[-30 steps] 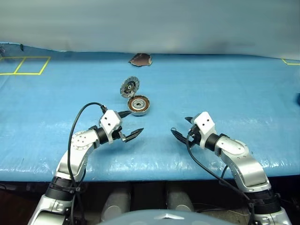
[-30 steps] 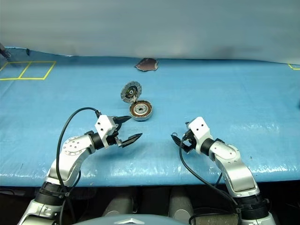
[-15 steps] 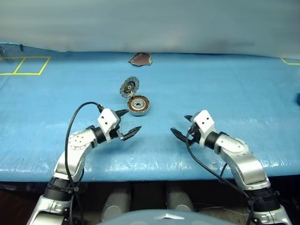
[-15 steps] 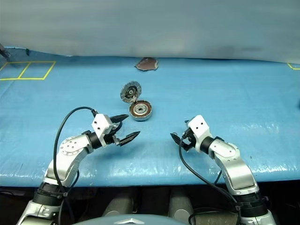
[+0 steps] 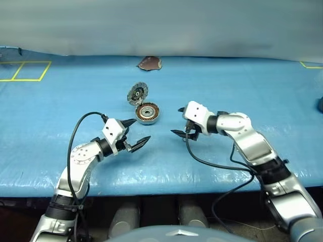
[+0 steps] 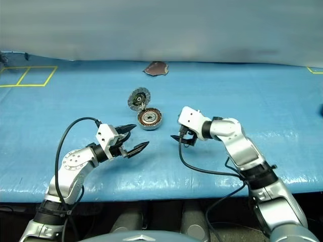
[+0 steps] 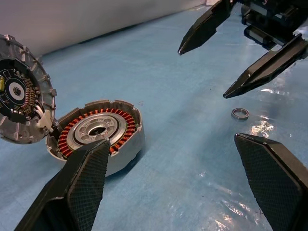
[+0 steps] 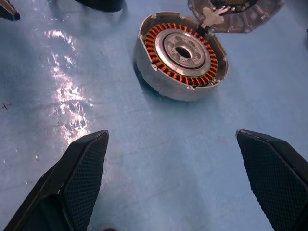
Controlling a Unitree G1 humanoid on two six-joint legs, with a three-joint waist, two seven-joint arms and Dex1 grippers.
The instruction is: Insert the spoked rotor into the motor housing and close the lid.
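Note:
The motor housing is a short silver can with a copper winding ring, open on the blue cloth. Its lid stands up at the far side, ribbed grey inner face showing. My left gripper is open and empty, just in front of the housing. To the housing's right hovers my right gripper, open and empty, pointing down and left. A small silver ring, which I take for the spoked rotor, lies on the cloth under the right gripper; its spokes cannot be made out.
A dark brown patch sits at the back edge of the blue cloth. Yellow tape squares mark the far left. A dark object shows at the right edge. The table's front edge runs just behind both arms.
My right arm has swung left and forward and risen, its wrist rolling, so its gripper now hangs beside the housing. The left gripper has stayed in place. Both remain open.

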